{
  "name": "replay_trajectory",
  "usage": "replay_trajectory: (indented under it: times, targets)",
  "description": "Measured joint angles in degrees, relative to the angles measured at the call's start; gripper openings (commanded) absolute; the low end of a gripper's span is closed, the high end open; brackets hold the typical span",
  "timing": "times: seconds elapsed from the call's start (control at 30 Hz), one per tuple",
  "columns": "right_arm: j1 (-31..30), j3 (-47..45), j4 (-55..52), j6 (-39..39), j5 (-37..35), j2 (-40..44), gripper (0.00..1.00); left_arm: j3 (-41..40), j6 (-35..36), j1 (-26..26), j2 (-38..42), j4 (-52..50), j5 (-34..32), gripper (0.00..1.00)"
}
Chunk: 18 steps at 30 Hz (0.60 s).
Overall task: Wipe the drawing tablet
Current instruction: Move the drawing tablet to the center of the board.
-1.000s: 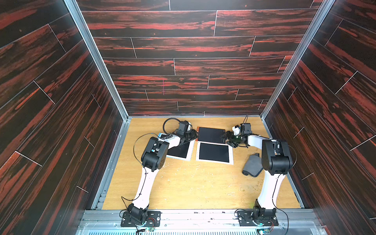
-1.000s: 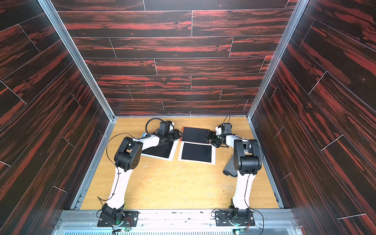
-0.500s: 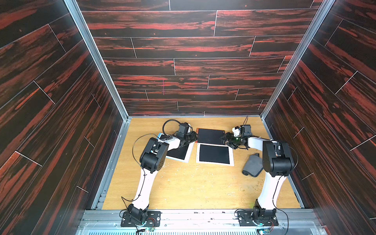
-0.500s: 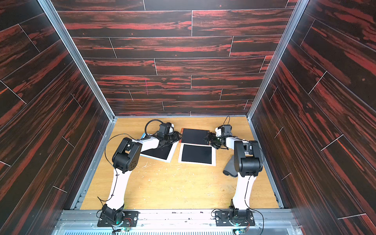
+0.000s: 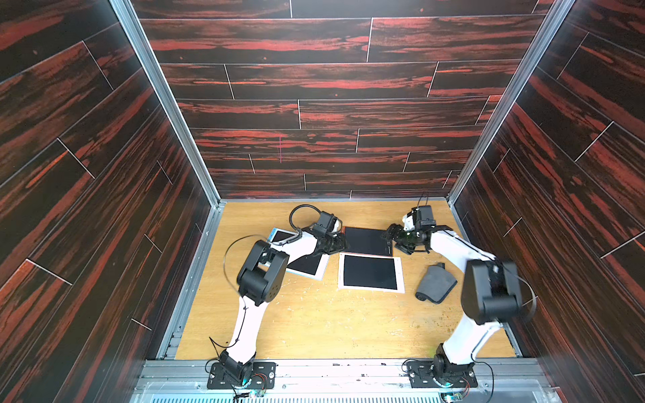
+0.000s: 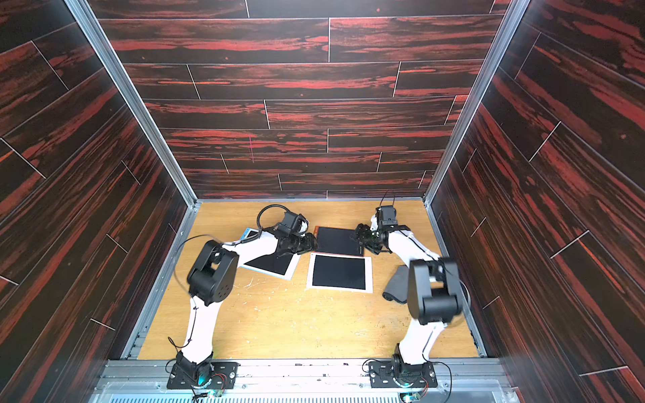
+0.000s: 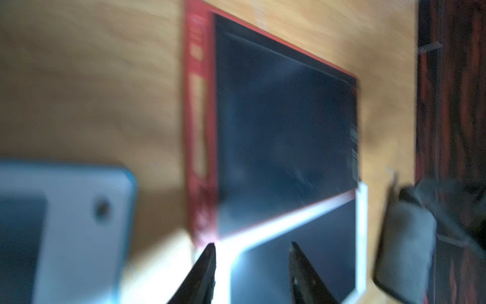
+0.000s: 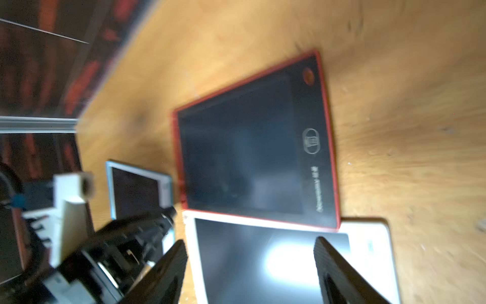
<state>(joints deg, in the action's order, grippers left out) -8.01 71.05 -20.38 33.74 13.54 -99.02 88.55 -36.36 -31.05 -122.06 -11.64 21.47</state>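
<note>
Three drawing tablets lie on the wooden table: a red-framed tablet at the back, a white-framed tablet just in front of it, and a blue-edged tablet partly under my left arm. My left gripper hovers open and empty at the red tablet's left edge. Open and empty too, my right gripper is at that tablet's right edge. A grey cloth lies folded, held by neither gripper.
Dark wood-pattern walls close in the table on three sides, with metal rails along the left and right edges. The cloth lies beside my right arm's forearm, right of the white-framed tablet.
The left gripper has shifted slightly toward the front, and the right gripper has risen a little. The red-framed and white-framed tablets have slid a little toward the front; the cloth has not moved.
</note>
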Motion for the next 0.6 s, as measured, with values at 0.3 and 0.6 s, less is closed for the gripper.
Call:
replay_trajectory:
  times: [0.3,0.6]
  targets:
    - [0.02,-13.46,-3.82,-0.13,-0.46,13.57,0.78,-22.84,1.53,-0.02,21.22,1.07,-1.84,0.46]
    - [0.02,-20.0,-9.4,-0.81,-2.43,15.21,0.78,-31.76,3.63,0.07,27.3,-2.25,-4.17,0.46]
